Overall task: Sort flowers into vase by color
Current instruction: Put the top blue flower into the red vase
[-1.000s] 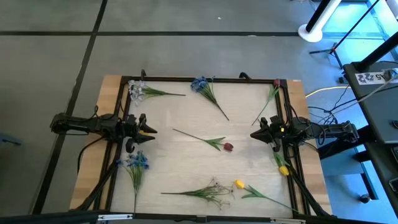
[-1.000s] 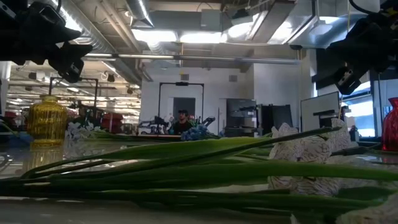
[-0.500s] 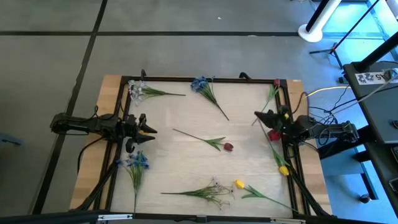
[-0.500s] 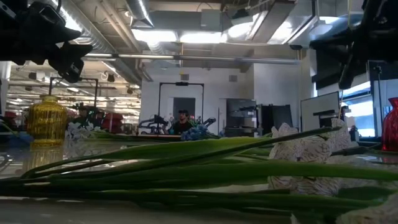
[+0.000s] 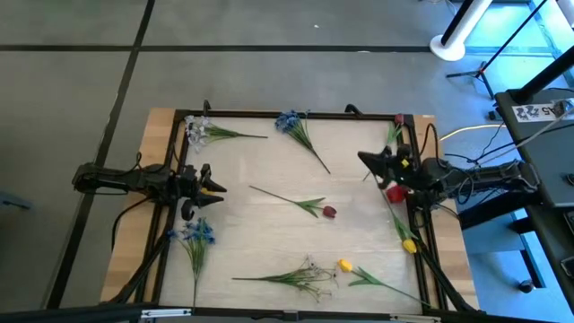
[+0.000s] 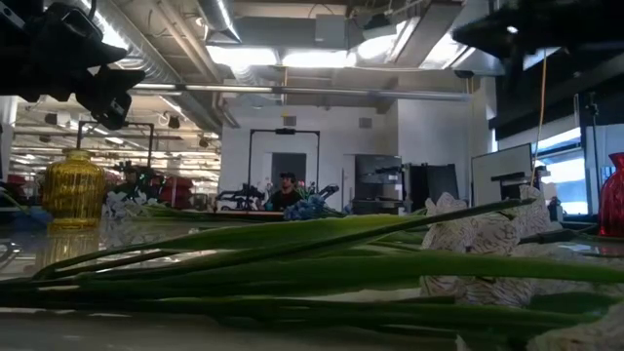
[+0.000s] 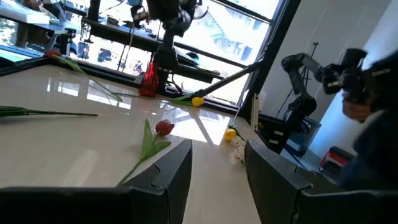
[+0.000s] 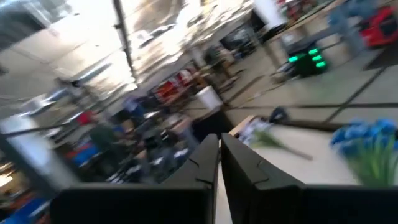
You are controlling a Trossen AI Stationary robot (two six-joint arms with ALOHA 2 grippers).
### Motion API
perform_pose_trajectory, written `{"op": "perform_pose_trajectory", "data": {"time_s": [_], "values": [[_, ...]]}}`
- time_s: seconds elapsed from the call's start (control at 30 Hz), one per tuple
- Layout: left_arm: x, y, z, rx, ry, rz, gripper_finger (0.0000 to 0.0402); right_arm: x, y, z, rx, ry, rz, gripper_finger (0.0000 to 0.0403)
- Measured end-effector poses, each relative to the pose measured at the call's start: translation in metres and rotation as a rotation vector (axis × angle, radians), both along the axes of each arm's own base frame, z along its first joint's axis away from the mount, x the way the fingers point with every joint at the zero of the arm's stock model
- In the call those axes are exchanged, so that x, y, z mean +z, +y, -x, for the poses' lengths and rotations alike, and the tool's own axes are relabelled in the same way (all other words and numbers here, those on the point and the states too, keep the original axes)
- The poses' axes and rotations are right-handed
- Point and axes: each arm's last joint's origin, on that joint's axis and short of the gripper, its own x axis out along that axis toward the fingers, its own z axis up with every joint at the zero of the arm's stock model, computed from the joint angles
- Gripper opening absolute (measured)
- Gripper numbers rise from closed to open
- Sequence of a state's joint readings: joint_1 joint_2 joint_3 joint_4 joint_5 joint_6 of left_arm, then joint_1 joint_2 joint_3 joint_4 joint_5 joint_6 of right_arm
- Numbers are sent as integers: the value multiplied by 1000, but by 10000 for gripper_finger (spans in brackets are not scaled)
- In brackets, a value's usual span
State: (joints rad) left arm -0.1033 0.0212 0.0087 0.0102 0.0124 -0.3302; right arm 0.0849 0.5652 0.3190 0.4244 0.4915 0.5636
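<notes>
The left gripper (image 5: 218,188) hovered at the left edge, fingers parted and empty. The right gripper (image 5: 362,158) was raised at the right, fingers closed together.

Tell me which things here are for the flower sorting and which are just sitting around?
For the job:
- dark red tulip with green stem
- blue flower cluster
- white flower sprig
- yellow tulip
- yellow ribbed vase
- red vase

Just lying about:
- white floor stand
- black cables
</notes>
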Motion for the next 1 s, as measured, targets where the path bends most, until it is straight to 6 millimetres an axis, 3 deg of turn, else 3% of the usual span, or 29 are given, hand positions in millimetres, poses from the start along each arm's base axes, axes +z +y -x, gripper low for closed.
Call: {"op": "perform_pose_trajectory", "data": {"time_s": [0.13,0.27,0.4,0.53,0.67,0.77,0.9,1.0], "values": [[0,0,0,0,0,0,144,34,-3,-15,-152,-26,-18,21],[0,0,0,0,0,0,144,55,-7,-40,-302,-16,-38,21],[0,0,0,0,0,0,144,74,-9,-81,-249,71,17,21],[0,0,0,0,0,0,144,82,-20,-127,-255,339,-14,27],[0,0,0,0,0,0,144,77,-50,-170,-230,644,-121,79],[0,0,0,0,0,0,144,59,-80,-195,-227,843,-227,139],[0,0,0,0,0,0,144,26,-120,-217,-188,1012,-309,213],[0,0,0,-1,0,0,144,-10,-148,-224,-184,1103,-364,247]]}}
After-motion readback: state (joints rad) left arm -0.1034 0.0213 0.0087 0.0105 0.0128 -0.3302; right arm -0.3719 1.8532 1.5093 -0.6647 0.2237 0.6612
